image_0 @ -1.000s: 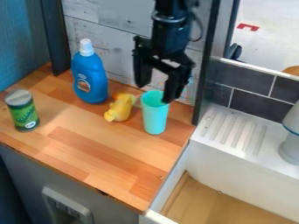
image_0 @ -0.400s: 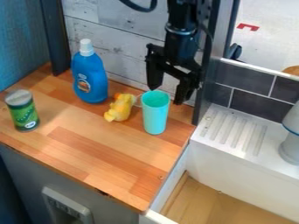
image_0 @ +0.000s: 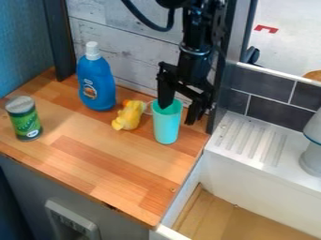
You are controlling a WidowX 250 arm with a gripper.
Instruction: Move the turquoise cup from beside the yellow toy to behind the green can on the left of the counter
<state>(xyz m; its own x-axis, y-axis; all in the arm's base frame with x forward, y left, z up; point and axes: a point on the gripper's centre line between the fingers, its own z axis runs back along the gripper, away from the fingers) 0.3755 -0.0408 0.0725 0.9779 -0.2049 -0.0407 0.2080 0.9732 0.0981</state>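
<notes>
1. Since the earlier frames, the end effector (image_0: 177, 115) has shifted toward the right of the view and come down lower; the cup (image_0: 166, 127) and everything else on the table (image_0: 116, 164) stayed put.
2. End effector's open, fingers spread pretty wide, nothing gripped. One fingertip overlaps the cup's mouth, the other hangs just off the cup's right side as you look at it, so the rim sits between them. Can't tell if the first one is touching the cup.
3. Cup is turquoise, upright, near the table's back right corner.
4. Just left of it there's a yellow toy (image_0: 128, 115) with an orange bit on top.
5. Next over, behind the toy, a blue bottle (image_0: 96, 89) with a white cap, standing up.
6. Way over on the left, a green can (image_0: 25, 123), also upright.
7. Whitish plank wall (image_0: 119, 42) behind, and off to the right a white sink (image_0: 266, 176) with a ribbed ledge, dark tiles (image_0: 270, 111) above it.
</notes>
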